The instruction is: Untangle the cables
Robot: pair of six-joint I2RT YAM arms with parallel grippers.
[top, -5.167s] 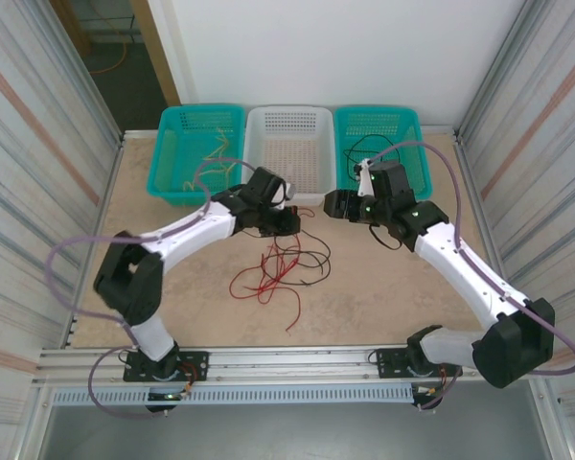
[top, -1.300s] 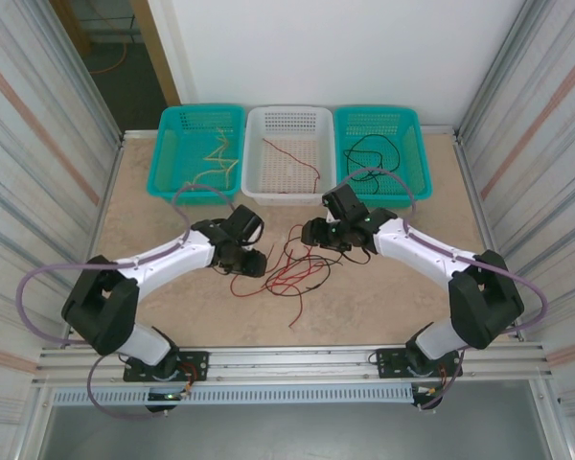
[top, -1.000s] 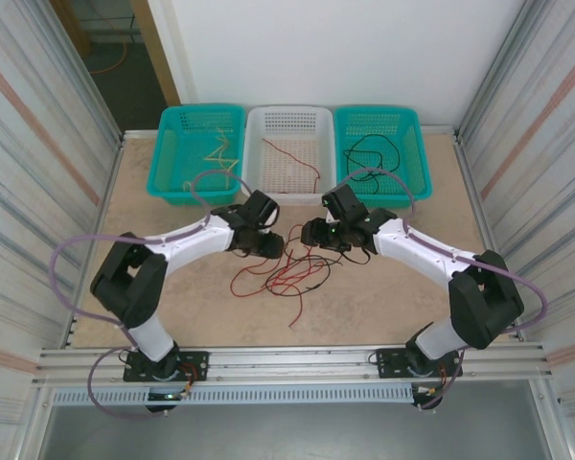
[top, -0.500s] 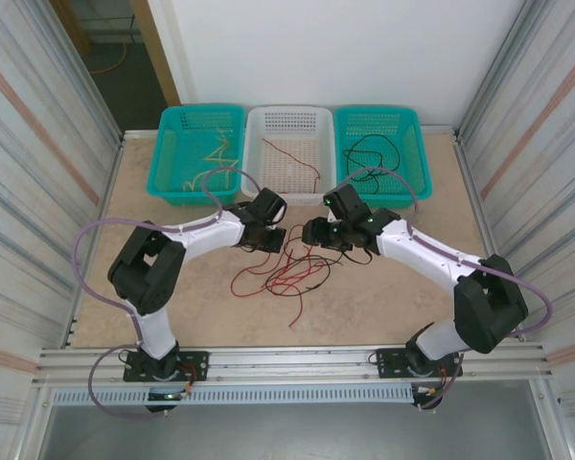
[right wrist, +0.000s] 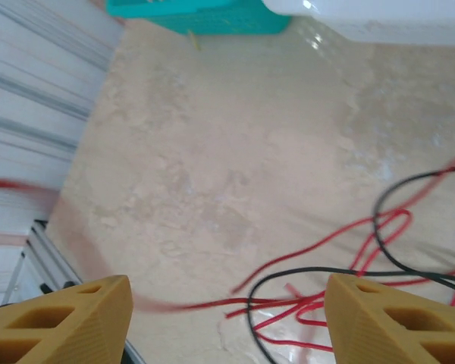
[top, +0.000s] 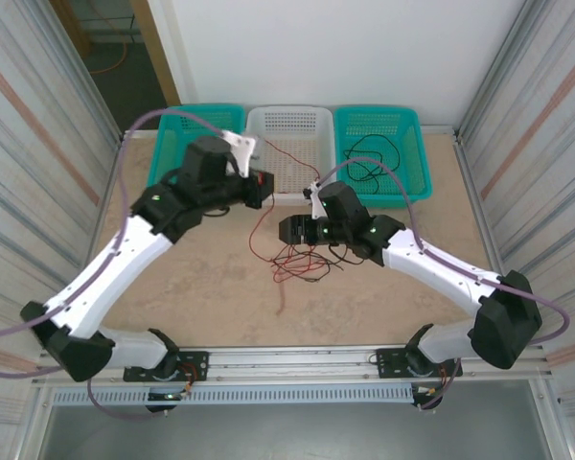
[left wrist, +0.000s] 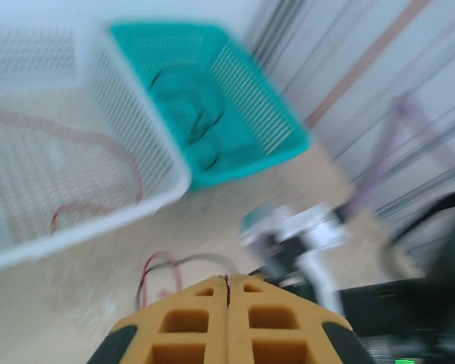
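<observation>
3 baskets line far edge, cables strewn mid-table, open tabletop left

Blur hides what the left end effector pinches, perhaps one of the red cables.

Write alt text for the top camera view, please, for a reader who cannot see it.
The left pincer, shut on a red cable, holds it up from a red and black tangle on the table; the right pincer is beside the tangle. Behind stand three baskets: teal, white, teal.
</observation>
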